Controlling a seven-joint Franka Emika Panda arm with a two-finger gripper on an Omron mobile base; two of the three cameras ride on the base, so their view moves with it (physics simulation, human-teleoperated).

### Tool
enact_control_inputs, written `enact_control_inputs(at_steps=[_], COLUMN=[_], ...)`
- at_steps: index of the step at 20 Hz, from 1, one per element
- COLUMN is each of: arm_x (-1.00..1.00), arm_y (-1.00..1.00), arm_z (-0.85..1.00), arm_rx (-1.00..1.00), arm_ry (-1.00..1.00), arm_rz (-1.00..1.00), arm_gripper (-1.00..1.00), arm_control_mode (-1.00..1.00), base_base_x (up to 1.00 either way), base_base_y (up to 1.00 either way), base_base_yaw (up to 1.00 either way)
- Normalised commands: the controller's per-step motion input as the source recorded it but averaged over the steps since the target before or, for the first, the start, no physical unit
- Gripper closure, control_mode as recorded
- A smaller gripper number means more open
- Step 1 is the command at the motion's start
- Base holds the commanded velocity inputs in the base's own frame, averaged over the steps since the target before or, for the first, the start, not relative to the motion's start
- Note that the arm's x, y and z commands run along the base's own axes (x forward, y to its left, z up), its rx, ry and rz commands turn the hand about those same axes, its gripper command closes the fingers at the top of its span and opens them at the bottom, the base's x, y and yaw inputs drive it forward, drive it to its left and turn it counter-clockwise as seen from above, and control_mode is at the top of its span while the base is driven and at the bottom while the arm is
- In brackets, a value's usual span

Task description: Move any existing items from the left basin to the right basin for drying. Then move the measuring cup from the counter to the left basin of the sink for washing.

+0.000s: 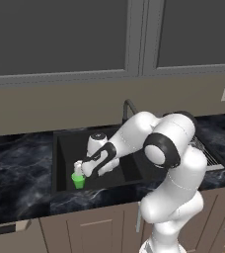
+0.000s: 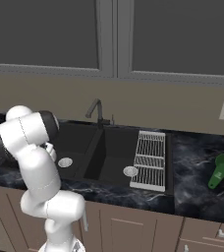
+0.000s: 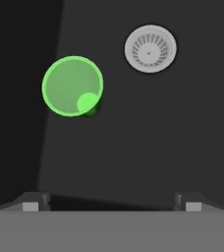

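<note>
Fingertips sit wide apart at the hand view's bottom edge, jaws released, nothing held. Gripper hovers in the left basin above the upright tumbler, off-centre, so probably lining up for a rim grasp. Measuring cup waits on the counter, well apart.

Sink set into the worktop, with one cup in a basin and one on the worktop.

The tumbler stands upright in the left basin, near its drain, below the claw. The right basin lies beside it across the divider, where the faucet rises behind. A rack lies along the right basin's right side. The measuring cup lies on the worktop, well right of the sink.
</note>
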Motion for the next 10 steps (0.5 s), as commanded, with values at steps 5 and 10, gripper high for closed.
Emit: enact_control_inputs(at_steps=[5, 10], arm_x=[0.13, 0.09], arm_y=[0.0, 0.0], arm_z=[-0.08, -0.13], arm_rx=[0.0, 0.0], arm_ry=[0.0, 0.0], arm_rz=[0.0, 0.0], arm_gripper=[-1.0, -1.0], arm_control_mode=[-1.0, -1.0], base_base_x=[0.0, 0.0], base_base_y=[0.0, 0.0], base_base_yaw=[0.0, 0.0])
